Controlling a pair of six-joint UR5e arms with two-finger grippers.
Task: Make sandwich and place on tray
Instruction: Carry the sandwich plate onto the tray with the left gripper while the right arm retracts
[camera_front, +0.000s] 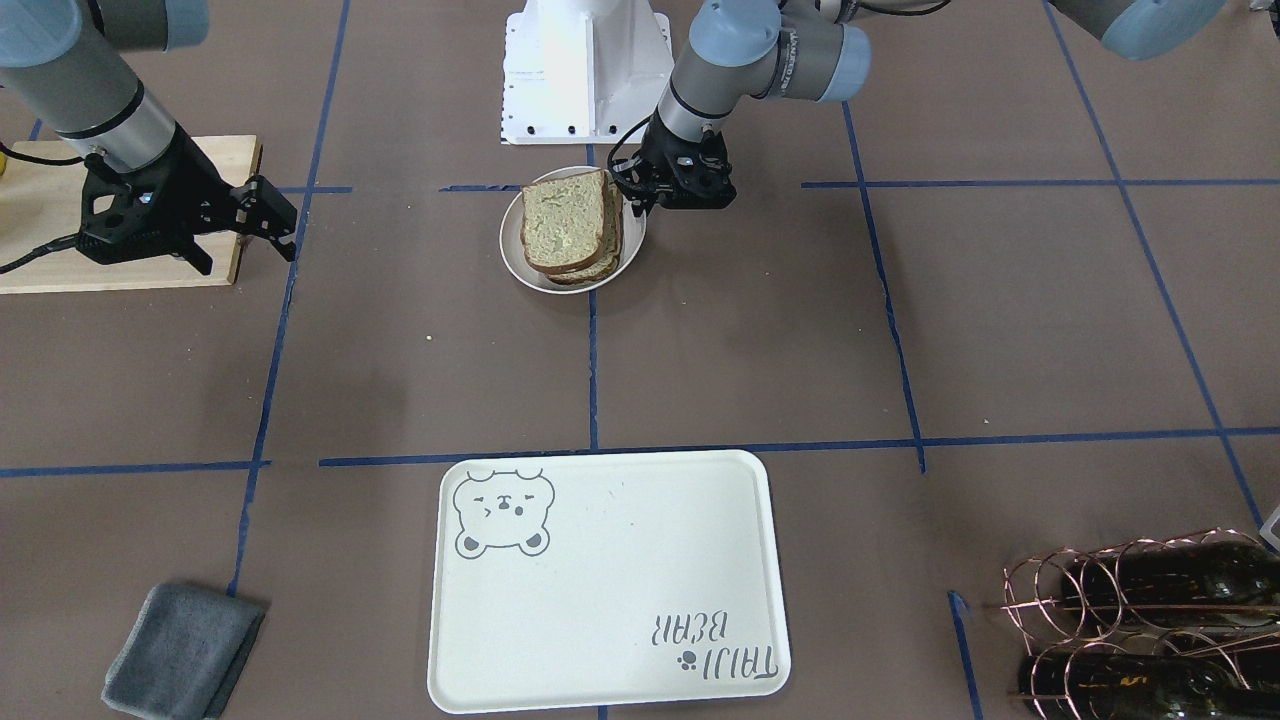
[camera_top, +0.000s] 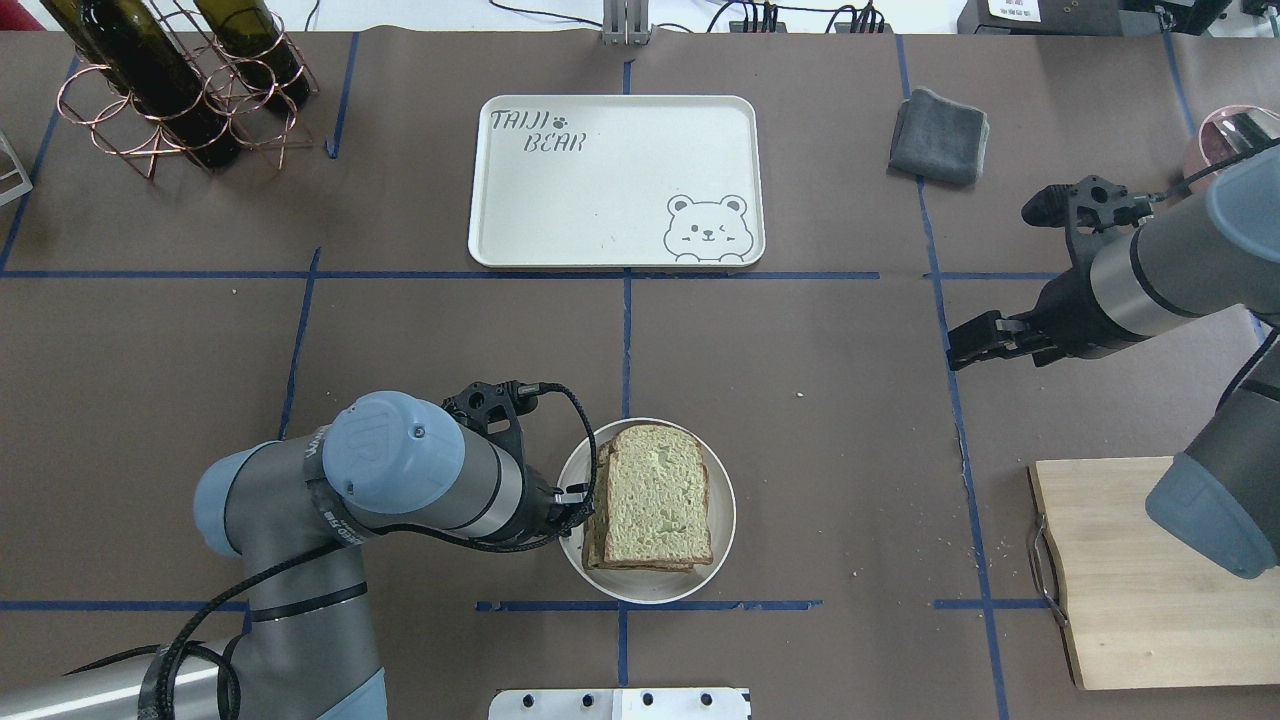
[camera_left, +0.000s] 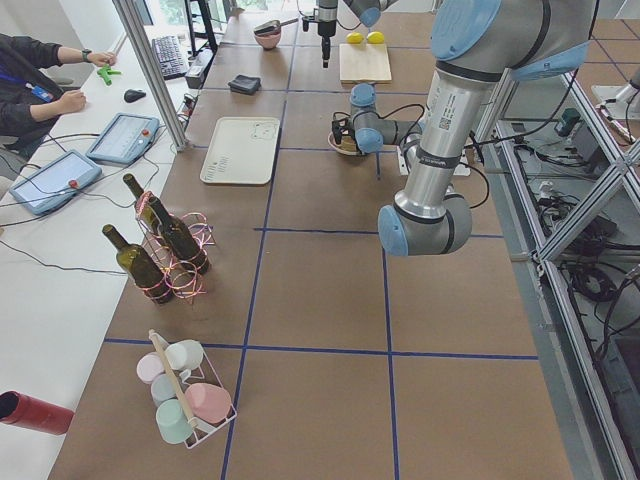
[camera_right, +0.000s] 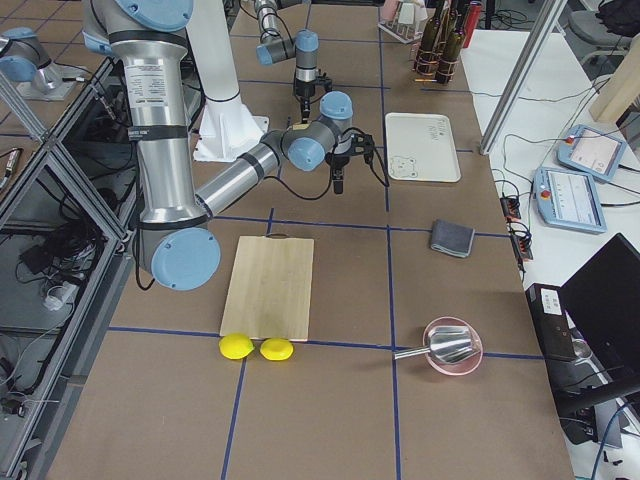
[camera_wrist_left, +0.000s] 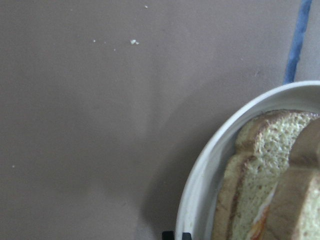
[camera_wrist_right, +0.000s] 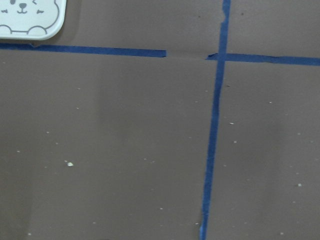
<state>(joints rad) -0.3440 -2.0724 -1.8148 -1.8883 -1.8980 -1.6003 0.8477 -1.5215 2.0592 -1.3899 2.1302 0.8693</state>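
Observation:
The sandwich (camera_top: 655, 495), tan bread slices stacked with egg white and orange yolk showing between them (camera_wrist_left: 265, 200), lies on a small round white plate (camera_top: 722, 500) at the table's near middle. My left gripper (camera_top: 575, 497) is at the plate's left rim, with its tips close together across the rim (camera_wrist_left: 176, 234). The plate rests on the table. The cream bear tray (camera_top: 600, 180) lies far across the table with nothing on it. My right gripper (camera_top: 965, 345) hovers open and empty to the right, above bare table.
A pale wooden cutting board (camera_top: 1150, 570) lies at the near right. A folded grey cloth (camera_top: 938, 135) is right of the tray. A copper rack with wine bottles (camera_top: 170, 90) stands at the far left. Two lemons (camera_right: 255, 347) lie at the board's right edge, and a pink bowl (camera_right: 452, 347) lies beyond the board.

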